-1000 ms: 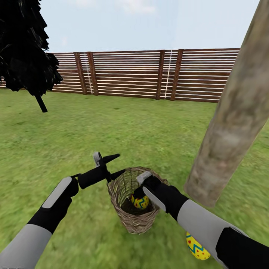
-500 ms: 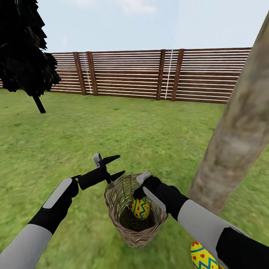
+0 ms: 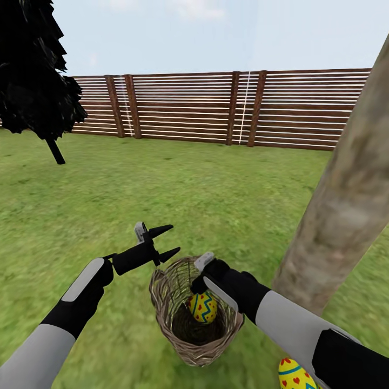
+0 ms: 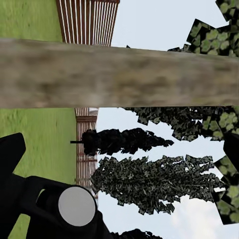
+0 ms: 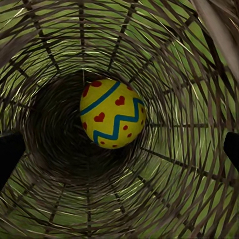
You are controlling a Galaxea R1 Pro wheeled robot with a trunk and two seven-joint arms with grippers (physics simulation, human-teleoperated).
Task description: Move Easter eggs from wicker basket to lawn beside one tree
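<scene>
**Right arm reaching into the basket for an egg**

The lawn point(image 3: 216, 200) is a broad, flat, mottled green; a brown slatted fence point(image 3: 183, 108) closes it off; the tree point(image 3: 346, 205), a thick grey-brown blotchy trunk, rises just right of the wicker basket point(image 3: 162, 302). The basket is round, open-weave and brown, tipped toward the robot; inside rests one egg point(image 5: 113, 113), smooth, yellow, with a blue zigzag and red dots. Another egg point(image 3: 294, 374) lies on the grass near the trunk. The right gripper point(image 3: 201, 281) sits at the basket's mouth, fingers spread wide with dark tips at either side of the wrist view, holding nothing; the left gripper point(image 3: 162, 242) hovers open and empty beside the rim. Judgement: centre the fingers on the egg's middle, go deeper, close gently; the shell looks slippery and could roll.
</scene>
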